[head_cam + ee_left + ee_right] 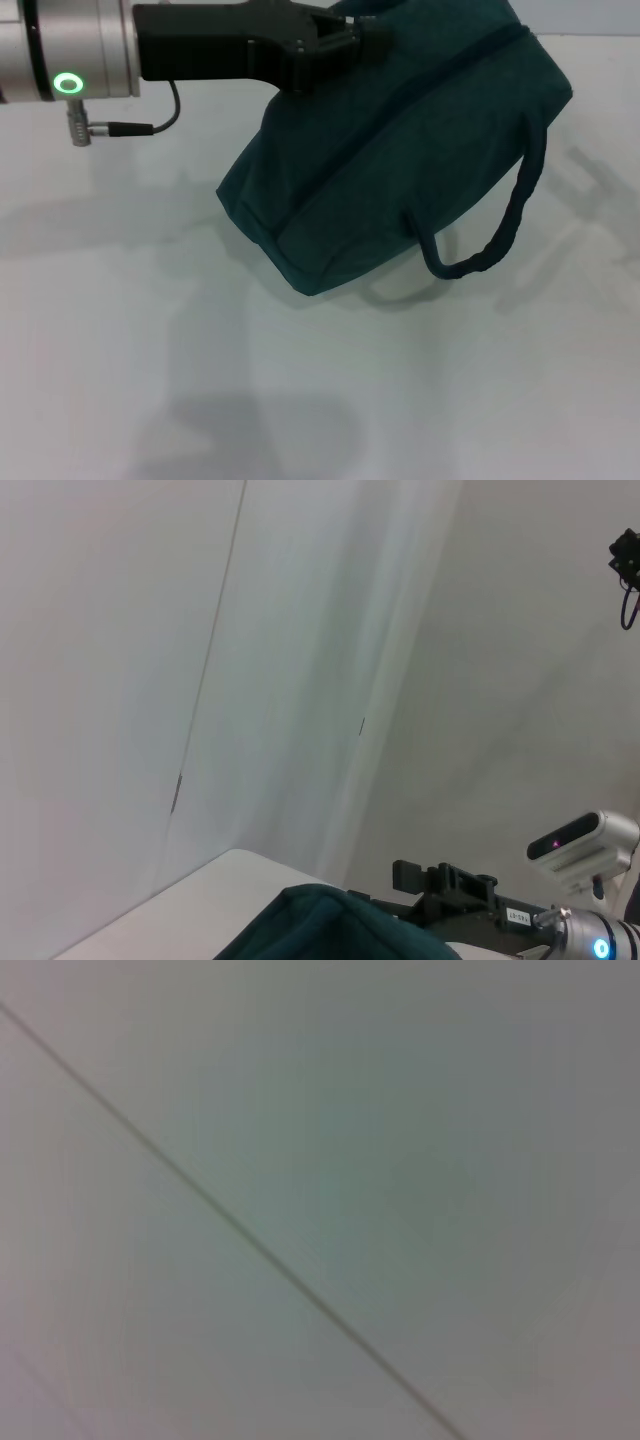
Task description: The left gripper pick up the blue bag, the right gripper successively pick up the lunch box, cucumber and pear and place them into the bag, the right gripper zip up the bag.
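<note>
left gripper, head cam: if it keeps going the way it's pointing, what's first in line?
The blue bag. The left gripper points toward the robot's right, and its fingertips already sit at the bag's top edge, apparently gripping the fabric, so pushing on would press into the bag itself.

A silver wrist with a green ring light and thin cable carries the black left claw [345, 40].
</note>
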